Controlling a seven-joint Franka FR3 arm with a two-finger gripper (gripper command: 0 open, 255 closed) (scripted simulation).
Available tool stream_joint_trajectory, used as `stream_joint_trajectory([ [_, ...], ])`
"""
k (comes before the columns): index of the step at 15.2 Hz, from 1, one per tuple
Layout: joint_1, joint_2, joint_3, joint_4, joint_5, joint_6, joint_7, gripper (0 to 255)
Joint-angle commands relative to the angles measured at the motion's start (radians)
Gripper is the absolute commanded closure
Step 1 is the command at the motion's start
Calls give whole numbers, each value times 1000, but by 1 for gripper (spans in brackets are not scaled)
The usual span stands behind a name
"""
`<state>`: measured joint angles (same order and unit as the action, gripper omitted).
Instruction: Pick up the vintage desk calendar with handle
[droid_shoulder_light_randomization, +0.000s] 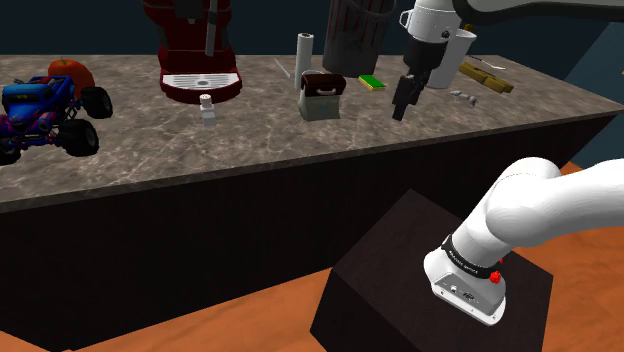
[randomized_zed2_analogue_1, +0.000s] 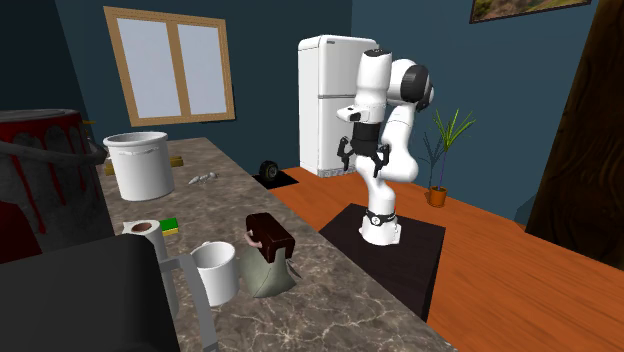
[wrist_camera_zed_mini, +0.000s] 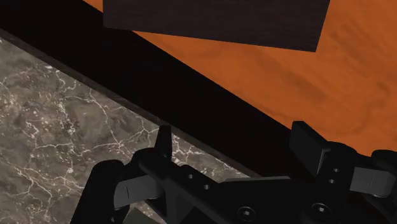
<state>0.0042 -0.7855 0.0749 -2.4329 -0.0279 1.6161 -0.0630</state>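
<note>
1. Kitchen counter, seen from beside the robot's dark stand (droid_shoulder_light_randomization: 400, 275): the white arm reaches up and over, and its black gripper (droid_shoulder_light_randomization: 404, 104) hangs pointing down above the front part of the marble counter (droid_shoulder_light_randomization: 200, 135)
2. The fingers (wrist_camera_zed_mini: 166, 139) stand well apart in the wrist view, with nothing clasped between them; below them lie the counter's veined grey stone, its dark front edge and the orange floor (wrist_camera_zed_mini: 286, 83)
3. The desk calendar (droid_shoulder_light_randomization: 322, 95), a dark brown upper part on a pale grey-green base, stands upright on the counter, to the shoulder view's left of the gripper and apart from it, untouched
4. In that view the calendar sits between a red coffee machine (droid_shoulder_light_randomization: 197, 55) on its left and a flat green sponge (droid_shoulder_light_randomization: 371, 82) on its right, the sponge lying nearer the gripper
5. Far along the counter to the shoulder view's left, a blue toy truck (droid_shoulder_light_randomization: 45, 112) with big black tyres is parked near the edge
6. In the second exterior view, looking along the counter, the calendar stands just beside a white mug (randomized_zed2_analogue_1: 215, 272), with a white bucket (randomized_zed2_analogue_1: 140, 165) farther down the stone top
7. Behind the arm in that view: a white fridge (randomized_zed2_analogue_1: 325, 100) against a dark blue wall (randomized_zed2_analogue_1: 260, 60), a window (randomized_zed2_analogue_1: 170, 65) with a pale wooden frame, and a potted plant (randomized_zed2_analogue_1: 440, 150) on the orange floor
</note>
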Motion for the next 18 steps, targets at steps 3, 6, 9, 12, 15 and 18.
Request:
stream_joint_trajectory([
  [3,5,59,-30,23,-30,51,-76,0],
  [6,14,154,-72,68,-67,122,-186,0],
  [9,26,254,-107,126,-92,187,-294,0],
  [12,40,357,-137,196,-105,244,-400,0],
  [15,55,461,-162,277,-108,291,-505,0],
  [18,68,566,-179,369,-101,327,-608,0],
])
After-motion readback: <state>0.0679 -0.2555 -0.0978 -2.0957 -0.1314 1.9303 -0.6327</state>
